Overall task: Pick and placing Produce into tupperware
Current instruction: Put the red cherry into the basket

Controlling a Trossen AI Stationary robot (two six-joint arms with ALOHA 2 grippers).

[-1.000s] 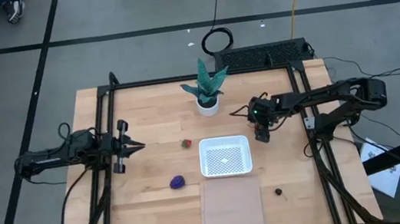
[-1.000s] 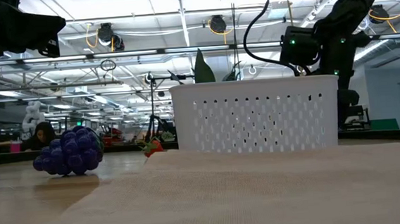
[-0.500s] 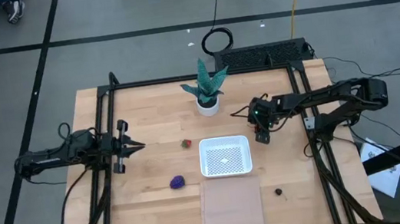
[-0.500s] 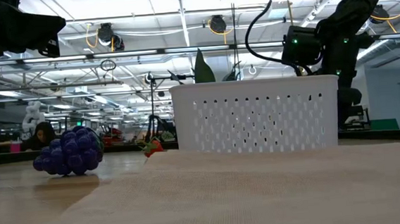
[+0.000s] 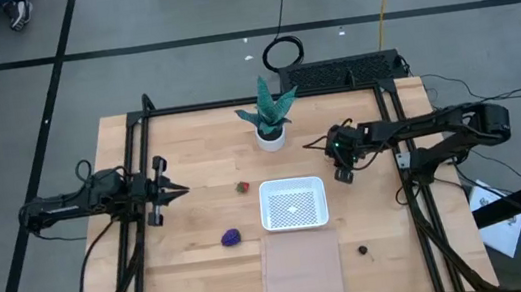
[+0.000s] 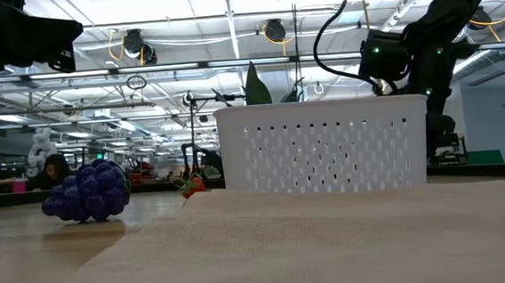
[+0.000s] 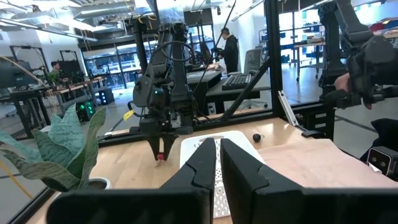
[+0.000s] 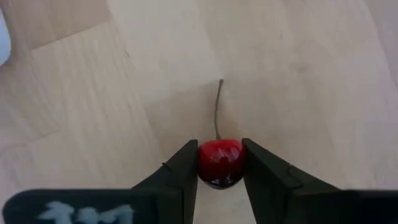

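Right claw (image 8: pixel 219 167) clamped on red cherry (image 8: pixel 219 162), stem lying flat, pointing away from claw; left claw (image 7: pixel 217 163) together

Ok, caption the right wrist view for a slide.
Right gripper closed on a red cherry, stem pointing away, over the wooden table.

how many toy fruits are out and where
4: purple grape cluster left of the tupperware; strawberry nearer its far-left corner; blackish one to the near right; red cherry between the right gripper fingers.
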